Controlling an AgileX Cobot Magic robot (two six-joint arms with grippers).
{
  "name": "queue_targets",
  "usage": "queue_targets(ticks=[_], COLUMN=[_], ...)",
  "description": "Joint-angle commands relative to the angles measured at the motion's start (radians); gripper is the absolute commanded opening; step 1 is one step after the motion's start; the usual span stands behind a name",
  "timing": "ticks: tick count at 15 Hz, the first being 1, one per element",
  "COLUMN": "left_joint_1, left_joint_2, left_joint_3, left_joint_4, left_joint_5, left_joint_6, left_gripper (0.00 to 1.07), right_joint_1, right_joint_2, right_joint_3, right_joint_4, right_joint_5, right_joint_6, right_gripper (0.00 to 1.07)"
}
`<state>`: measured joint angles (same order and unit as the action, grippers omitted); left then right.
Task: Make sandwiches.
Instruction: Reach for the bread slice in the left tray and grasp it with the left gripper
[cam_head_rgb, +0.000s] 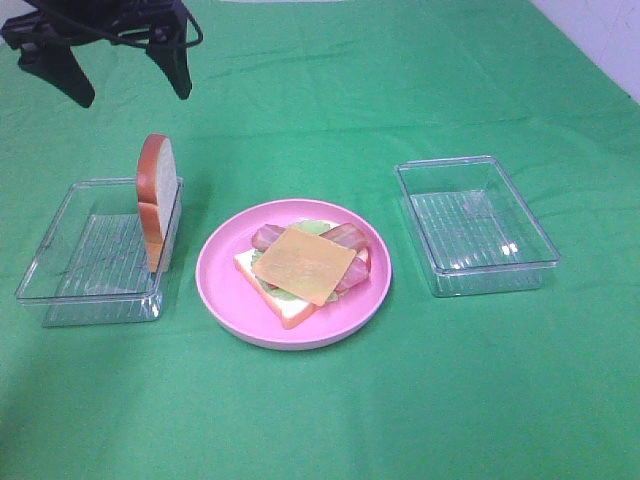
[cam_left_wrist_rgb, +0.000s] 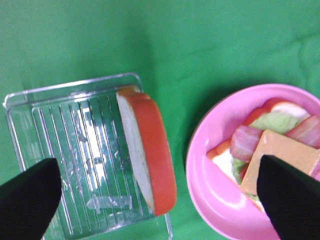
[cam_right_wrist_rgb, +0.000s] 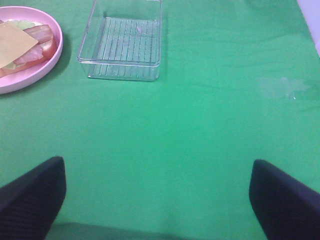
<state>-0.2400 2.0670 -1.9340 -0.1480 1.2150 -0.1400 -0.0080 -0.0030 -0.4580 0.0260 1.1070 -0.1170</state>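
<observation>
Both tools stand wide open, holding nothing: left tool (cam_head_rgb: 132, 82) hovers beyond the left tray (cam_head_rgb: 60, 285), where a bread slice (cam_head_rgb: 155, 198) stands on edge against its wall; right tool (cam_right_wrist_rgb: 157, 197) hangs over bare green surface (cam_right_wrist_rgb: 200, 125). Cheese (cam_head_rgb: 303, 264) tops bacon (cam_head_rgb: 348, 238), lettuce (cam_head_rgb: 312, 227) and bread on the pink plate (cam_head_rgb: 225, 290). Right tray (cam_head_rgb: 478, 228) sits beside it. No writing shows.

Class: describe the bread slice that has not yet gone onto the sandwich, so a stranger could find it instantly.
Find the clear tray left of the pink plate. The bread slice stands on edge against the tray's wall nearest the plate. It is the only upright food; everything else lies flat.
</observation>
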Motion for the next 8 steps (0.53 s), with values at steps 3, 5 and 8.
queue_targets(ticks=[3,5,8], left_joint_1=[0.0,0.0,0.0], left_joint_2=[0.071,0.113,0.145], left_joint_3=[0.054,0.054,0.054], left_joint_4=[0.016,-0.008,-0.011], left_joint_5=[0.074,0.041,0.004], left_joint_6=[-0.031,-0.031,-0.033], left_gripper=[1.01,1.01,1.0], right_joint_1=[-0.004,-0.004,-0.004], right_joint_2=[-0.031,-0.031,-0.031], right_joint_3=[0.003,0.003,0.003], right_joint_4=[0.002,0.002,0.002], right_joint_5=[-0.007,-0.007,-0.007], right_joint_6=[-0.004,-0.004,-0.004], right_gripper=[0.95,0.95,0.95])
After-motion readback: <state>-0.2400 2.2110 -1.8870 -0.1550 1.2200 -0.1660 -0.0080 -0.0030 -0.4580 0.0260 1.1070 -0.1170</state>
